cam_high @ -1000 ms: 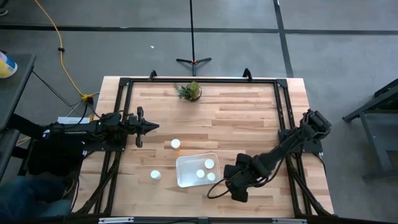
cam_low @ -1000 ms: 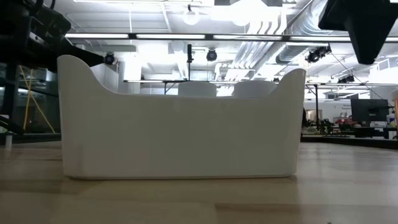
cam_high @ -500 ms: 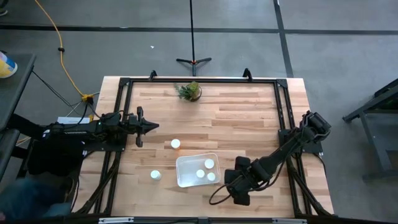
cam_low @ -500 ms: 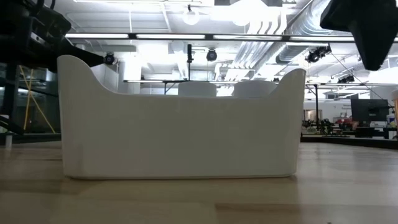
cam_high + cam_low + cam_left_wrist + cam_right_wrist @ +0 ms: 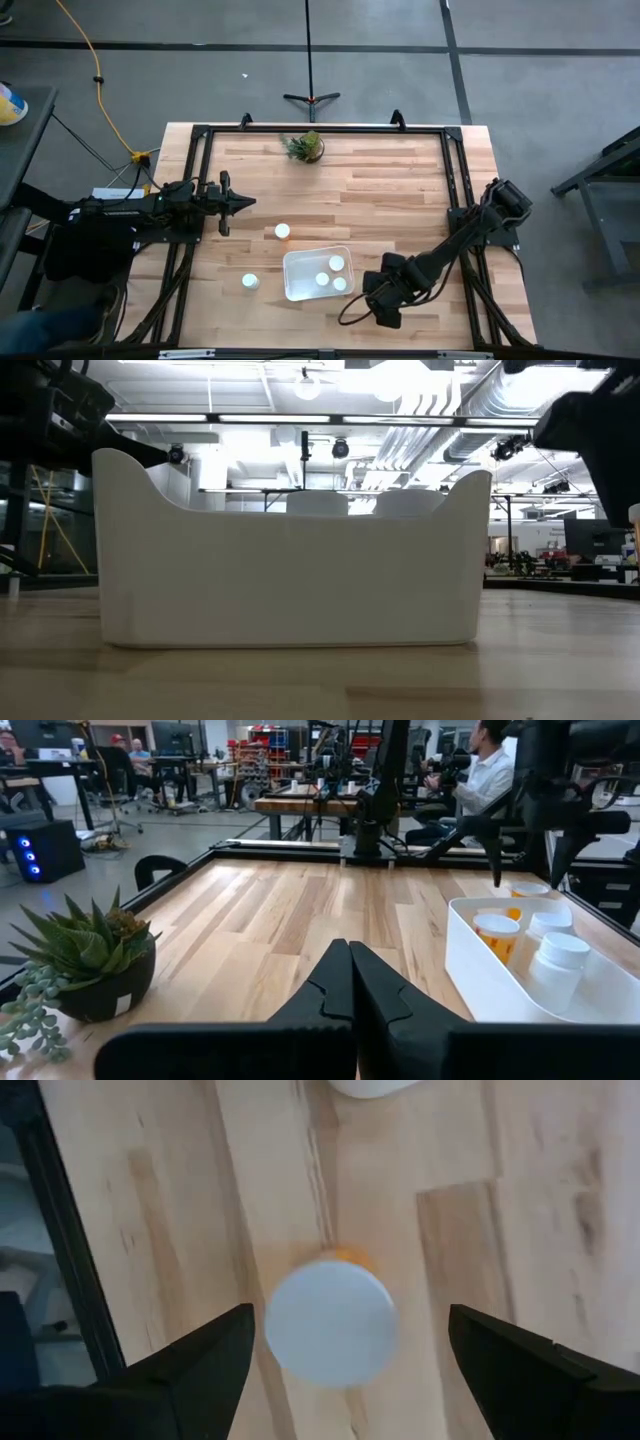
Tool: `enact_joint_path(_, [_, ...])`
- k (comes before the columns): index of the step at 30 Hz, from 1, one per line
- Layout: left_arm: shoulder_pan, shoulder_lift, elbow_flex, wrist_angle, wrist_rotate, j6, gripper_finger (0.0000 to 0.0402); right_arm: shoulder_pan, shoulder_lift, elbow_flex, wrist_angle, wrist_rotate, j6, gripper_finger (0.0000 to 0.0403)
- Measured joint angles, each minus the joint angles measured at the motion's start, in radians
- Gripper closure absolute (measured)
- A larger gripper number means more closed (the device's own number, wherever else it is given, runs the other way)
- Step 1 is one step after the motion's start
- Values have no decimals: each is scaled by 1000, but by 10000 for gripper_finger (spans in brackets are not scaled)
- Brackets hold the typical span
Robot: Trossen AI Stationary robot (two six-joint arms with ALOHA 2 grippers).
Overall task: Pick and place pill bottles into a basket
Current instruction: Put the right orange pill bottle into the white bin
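The white basket stands at the table's near middle with three white-capped pill bottles in it. Two more bottles stand on the wood, one beyond the basket and one to its left. My right gripper is open just right of the basket, pointing down. Its fingers stand on either side of an upright bottle with a white cap and an orange body, and do not touch it. The gripper hides that bottle in the high view. My left gripper is shut and empty at the table's left.
A small green potted plant stands at the far edge and shows in the left wrist view. Black frame rails run along the table's sides. Bare wood lies between the plant and the basket. People sit in the room beyond the table.
My right gripper has come down a little over the bottle beside the basket and has stayed open. The basket and the other bottles have not moved.
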Motion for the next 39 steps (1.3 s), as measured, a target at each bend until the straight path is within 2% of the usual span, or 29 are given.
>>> enact_joint_path(8, [0,0,0,0,2,0,378,0,0,-66,120,-6,0,79])
enact_joint_path(14, [0,0,0,0,1,0,377,0,0,-95,142,-17,8,80])
enact_joint_path(28, [0,0,0,2,-6,0,378,4,7,-95,157,32,-28,80])
enact_joint_path(34, [0,0,0,3,-12,9,374,5,22,-95,172,-21,-26,80])
enact_joint_path(39, [0,0,0,3,-15,13,378,5,27,-95,184,-8,-19,82])
